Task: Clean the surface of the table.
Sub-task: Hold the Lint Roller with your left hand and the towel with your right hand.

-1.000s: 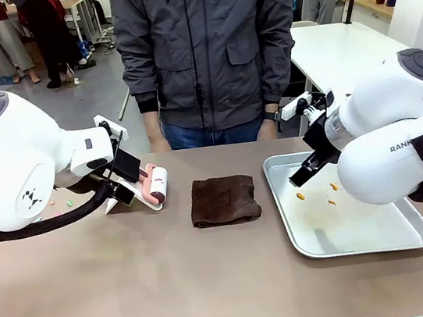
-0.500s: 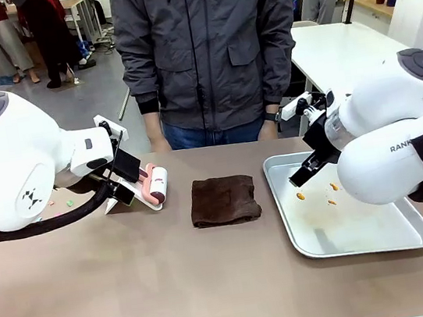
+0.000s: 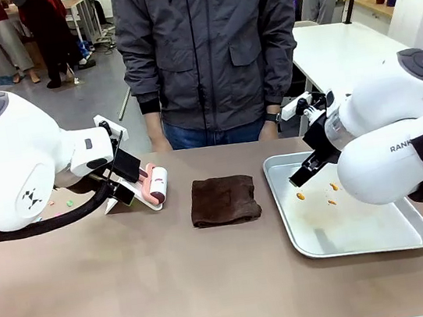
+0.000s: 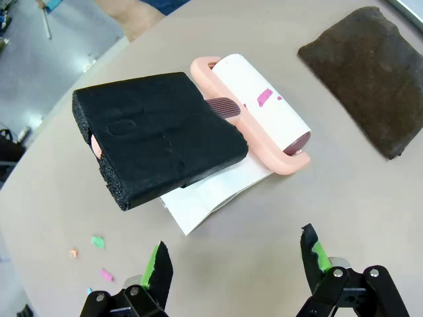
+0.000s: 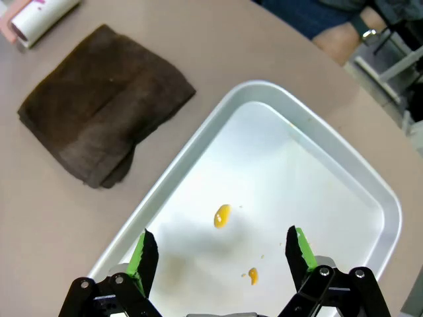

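The brownish table (image 3: 134, 280) carries a folded dark brown cloth (image 3: 224, 200) at its middle. Left of the cloth lies a lint roller (image 3: 155, 186) with a pink frame, a white roll and a black foam handle (image 4: 158, 139). My left gripper (image 3: 129, 179) hovers open just short of the roller's handle, and in the left wrist view the left gripper (image 4: 236, 261) has nothing between its fingers. A silver tray (image 3: 396, 239) on the right holds small orange spots (image 5: 223, 215). My right gripper (image 3: 310, 162) hangs open above the tray's left part, and the right wrist view shows that gripper (image 5: 221, 254) empty.
Small coloured scraps (image 4: 98, 242) lie on the table to the roller's left. A white sheet (image 4: 211, 191) sits under the roller. A person in a grey jacket (image 3: 208, 48) stands at the far edge, hands low by the table. White tables stand behind.
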